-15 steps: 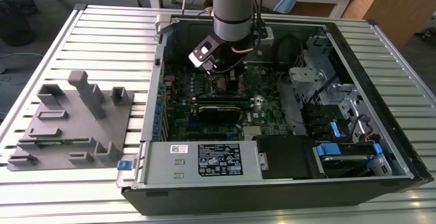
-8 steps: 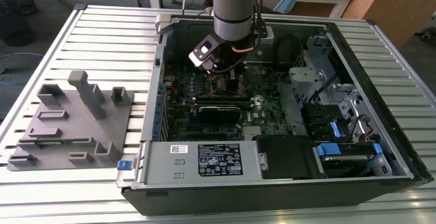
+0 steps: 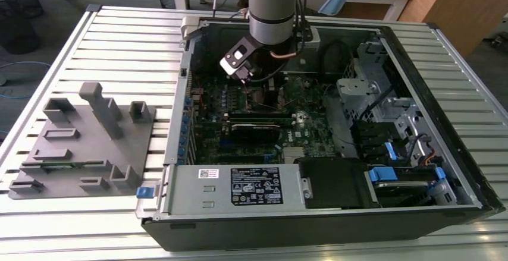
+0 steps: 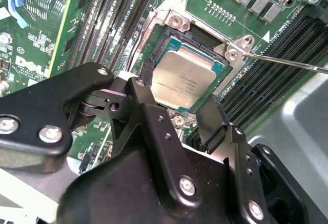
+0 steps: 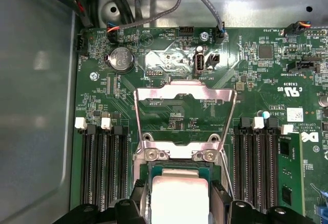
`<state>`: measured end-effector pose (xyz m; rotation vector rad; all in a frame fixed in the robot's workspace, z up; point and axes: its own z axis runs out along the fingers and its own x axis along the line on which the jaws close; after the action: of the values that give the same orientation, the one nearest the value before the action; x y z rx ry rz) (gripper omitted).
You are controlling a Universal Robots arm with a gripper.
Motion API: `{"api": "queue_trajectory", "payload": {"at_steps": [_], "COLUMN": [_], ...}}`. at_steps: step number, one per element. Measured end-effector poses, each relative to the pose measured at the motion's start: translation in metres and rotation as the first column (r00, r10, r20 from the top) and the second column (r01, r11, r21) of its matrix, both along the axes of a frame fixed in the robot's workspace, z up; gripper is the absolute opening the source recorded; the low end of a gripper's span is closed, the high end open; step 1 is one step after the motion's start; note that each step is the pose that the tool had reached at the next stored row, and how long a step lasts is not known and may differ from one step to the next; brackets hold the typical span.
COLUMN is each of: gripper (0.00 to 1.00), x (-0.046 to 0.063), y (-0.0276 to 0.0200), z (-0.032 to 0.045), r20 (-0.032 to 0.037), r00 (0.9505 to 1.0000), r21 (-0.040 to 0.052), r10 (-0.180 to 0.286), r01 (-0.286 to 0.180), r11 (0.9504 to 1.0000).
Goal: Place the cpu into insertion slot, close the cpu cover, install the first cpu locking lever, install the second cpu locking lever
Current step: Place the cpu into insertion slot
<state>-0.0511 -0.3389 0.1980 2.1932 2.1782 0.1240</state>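
Observation:
The cpu (image 4: pixel 183 78) is a flat silver-topped chip lying level in the insertion slot (image 4: pixel 201 42), the square socket on the green motherboard. My gripper (image 4: pixel 180 98) is low over the socket with a black finger against each side of the chip, seemingly shut on it. In the first wrist view the cpu (image 5: pixel 180 197) sits between the same fingers (image 5: pixel 139 190). The cpu cover (image 5: pixel 184 92), a thin metal frame, stands swung open beyond the socket. A wire locking lever (image 4: pixel 287 61) juts out free to one side. In the exterior view the gripper (image 3: pixel 266 85) reaches deep into the open computer case.
Long black memory slots (image 5: pixel 102 167) flank the socket on both sides. A power supply (image 3: pixel 254 186) with a white label lies along the case's near edge. Drive bays and cables (image 3: pixel 389 118) fill the exterior view's right. A grey fixture (image 3: pixel 80 142) stands on the table at the left.

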Motion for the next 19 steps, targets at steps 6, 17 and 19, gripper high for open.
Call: {"api": "queue_trajectory", "payload": {"at_steps": [6,17,19], "gripper": [0.60,0.60,0.60], "x": [0.0000,0.0000,0.0000], "y": [-0.0001,-0.0001,-0.0001], "z": [-0.0002,-0.0026,-0.0026], "r20": [-0.0003,-0.0002,-0.0002], "r00": [1.0000,1.0000,1.0000], "r21": [-0.0004,-0.0003,-0.0003], "r10": [0.000,0.000,0.000], "r01": [0.000,0.000,0.000], "r11": [1.0000,1.0000,1.0000]}}
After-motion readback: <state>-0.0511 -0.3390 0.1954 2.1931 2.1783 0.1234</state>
